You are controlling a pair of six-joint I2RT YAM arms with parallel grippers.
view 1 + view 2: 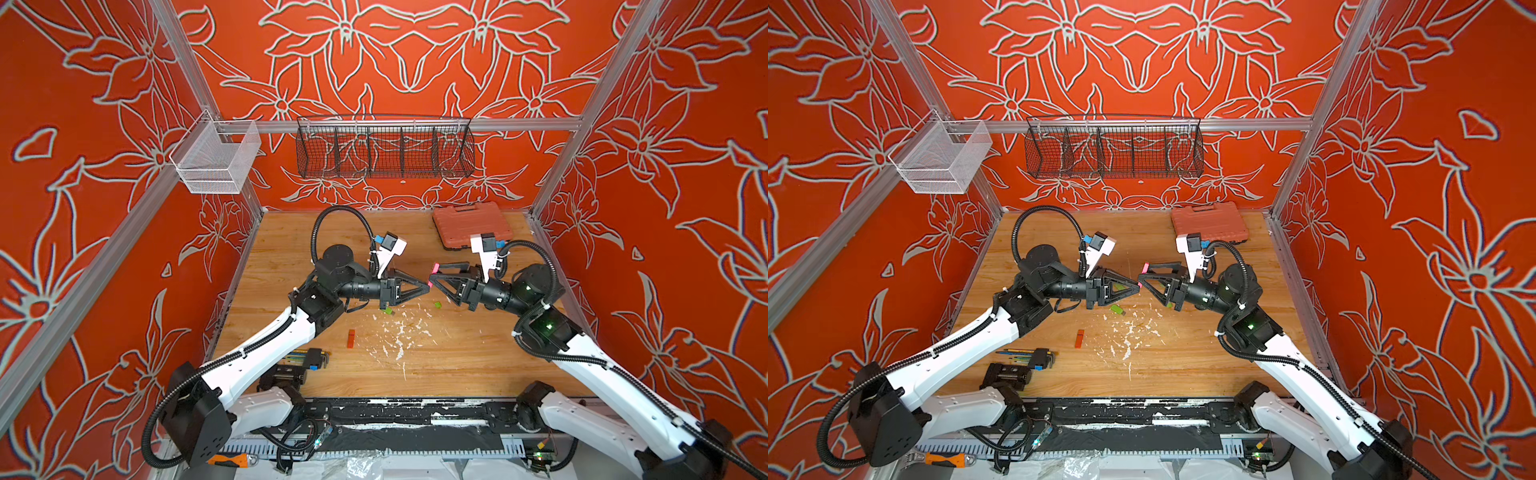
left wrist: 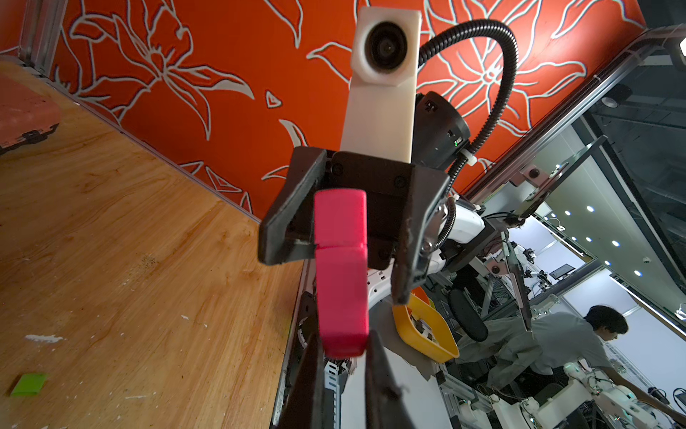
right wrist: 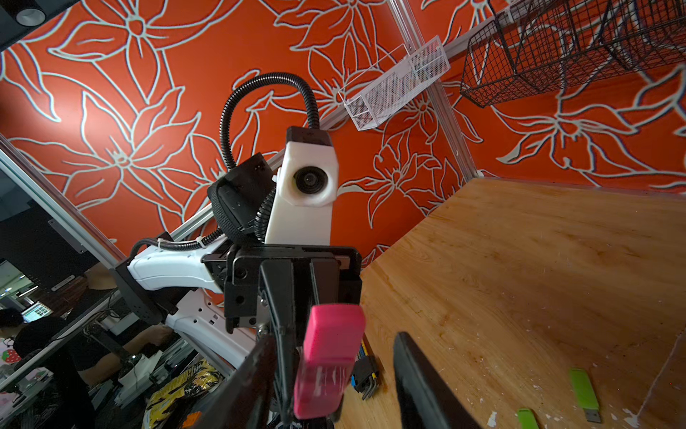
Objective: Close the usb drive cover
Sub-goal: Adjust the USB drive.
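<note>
A pink usb drive (image 2: 341,293) is held by one end in my shut left gripper (image 2: 343,356), above the middle of the table. Its cover (image 2: 340,217) sits on the far end with a thin seam showing between the two parts. My right gripper (image 3: 330,349) faces the left one tip to tip and stands open around the cover end. In the right wrist view a wide gap lies between the drive (image 3: 326,367) and one finger (image 3: 412,371). In both top views the pink drive (image 1: 431,284) (image 1: 1140,284) shows where the two grippers meet.
Two green drives (image 1: 437,304) (image 1: 387,311) and an orange one (image 1: 351,337) lie on the wooden table (image 1: 457,353) among white flecks. A red tool case (image 1: 471,224) is at the back right, and hex keys (image 1: 311,358) are at the front left. Wire baskets (image 1: 384,151) hang on the back wall.
</note>
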